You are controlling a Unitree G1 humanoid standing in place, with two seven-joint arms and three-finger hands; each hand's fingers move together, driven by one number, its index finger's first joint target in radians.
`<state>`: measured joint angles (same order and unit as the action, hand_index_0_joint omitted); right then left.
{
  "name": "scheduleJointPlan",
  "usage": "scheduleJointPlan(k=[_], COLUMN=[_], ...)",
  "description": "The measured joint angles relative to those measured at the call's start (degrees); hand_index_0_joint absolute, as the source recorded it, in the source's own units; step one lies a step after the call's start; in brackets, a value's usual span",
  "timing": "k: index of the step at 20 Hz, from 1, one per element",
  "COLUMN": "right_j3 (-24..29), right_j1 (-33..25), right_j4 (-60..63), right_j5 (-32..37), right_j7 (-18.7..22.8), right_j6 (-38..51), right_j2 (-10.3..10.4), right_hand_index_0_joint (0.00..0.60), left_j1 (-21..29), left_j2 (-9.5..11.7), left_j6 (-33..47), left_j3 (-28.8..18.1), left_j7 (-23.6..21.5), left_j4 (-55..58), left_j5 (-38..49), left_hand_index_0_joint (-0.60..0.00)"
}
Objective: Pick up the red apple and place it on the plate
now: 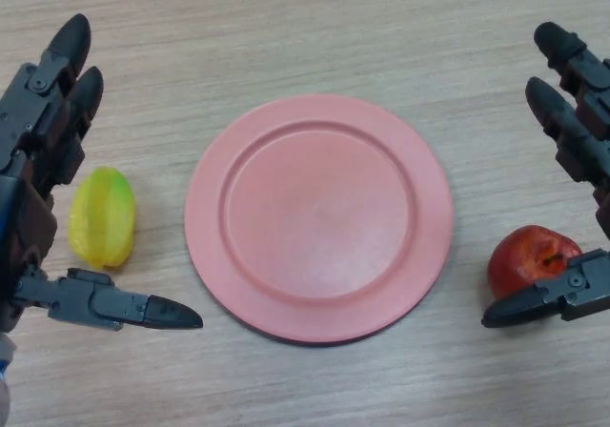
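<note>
A red apple [530, 258] lies on the wooden table at the right, just right of the pink plate [319, 215] in the middle. My right hand [581, 141] is open well above the apple: its fingers reach past the apple on the far side and its thumb [543, 300] hovers over the apple's near edge, not touching it. My left hand [43, 132] is open at the left edge, its fingers and thumb well above a yellow-green starfruit [102, 217]. The plate holds nothing.
The wooden table [315, 36] stretches across the whole view. The starfruit lies a short way left of the plate's rim.
</note>
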<state>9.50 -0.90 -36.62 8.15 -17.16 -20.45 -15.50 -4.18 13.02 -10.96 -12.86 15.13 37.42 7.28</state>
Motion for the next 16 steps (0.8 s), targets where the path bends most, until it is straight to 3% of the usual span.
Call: scheduleJointPlan(k=[4,9,11,16], right_j3=[0.00,0.12,0.14,-0.19], right_j1=[-0.23,-0.35,-0.07,-0.56], right_j4=[1.78,7.82,15.61,34.96], right_j5=[0.00,-1.28,-9.59,-20.63], right_j7=[0.33,-1.38,-2.62,-0.74], right_j6=[0.25,7.24,13.51,26.39], right_j2=[-0.03,-0.72,-0.99,-1.98], right_hand_index_0_joint=[0.000,0.000,0.000,0.000], left_j1=[-0.07,0.10,0.12,-0.44], left_j2=[0.00,0.00,0.00,-0.02], left_j6=[0.00,-0.01,-0.01,0.19], left_j3=[0.00,0.35,0.98,1.53], left_j7=[0.01,0.02,0.08,0.08], left_j4=[0.00,0.00,-0.01,-0.93], left_j5=[-1.55,-1.54,-1.48,-1.48], left_hand_index_0_joint=[0.000,0.000,0.000,0.000])
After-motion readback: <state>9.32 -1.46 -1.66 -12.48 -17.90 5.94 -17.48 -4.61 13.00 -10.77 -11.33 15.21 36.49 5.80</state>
